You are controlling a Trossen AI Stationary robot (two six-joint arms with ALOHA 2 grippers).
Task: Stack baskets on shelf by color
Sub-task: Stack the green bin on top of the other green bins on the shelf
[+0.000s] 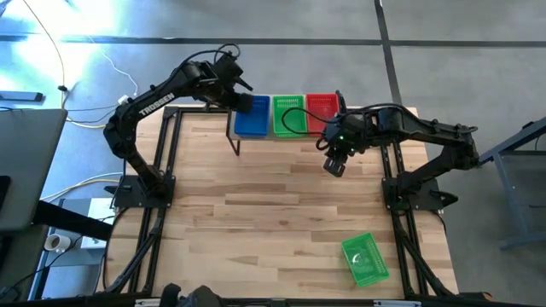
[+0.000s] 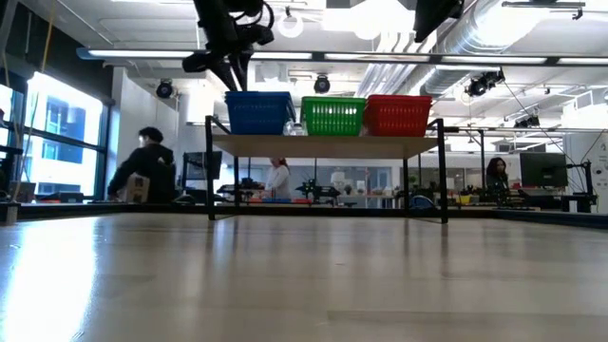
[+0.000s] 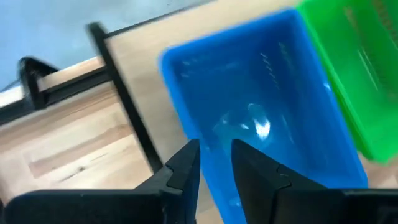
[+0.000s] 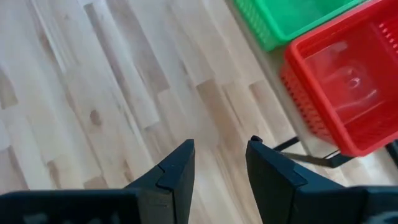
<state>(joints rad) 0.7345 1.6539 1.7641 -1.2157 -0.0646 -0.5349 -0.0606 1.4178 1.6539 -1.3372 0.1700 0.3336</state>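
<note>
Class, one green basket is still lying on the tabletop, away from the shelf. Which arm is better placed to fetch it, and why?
The right arm, probably. The loose green basket lies on the table's right side, and the right gripper hangs open and empty. The left gripper is at the blue basket on the shelf, far off.

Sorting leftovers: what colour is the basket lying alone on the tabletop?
Green, seen best in the high view.

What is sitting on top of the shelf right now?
On the shelf stand blue baskets, green baskets and red baskets in a row. How many are nested in each pile cannot be seen.
</note>
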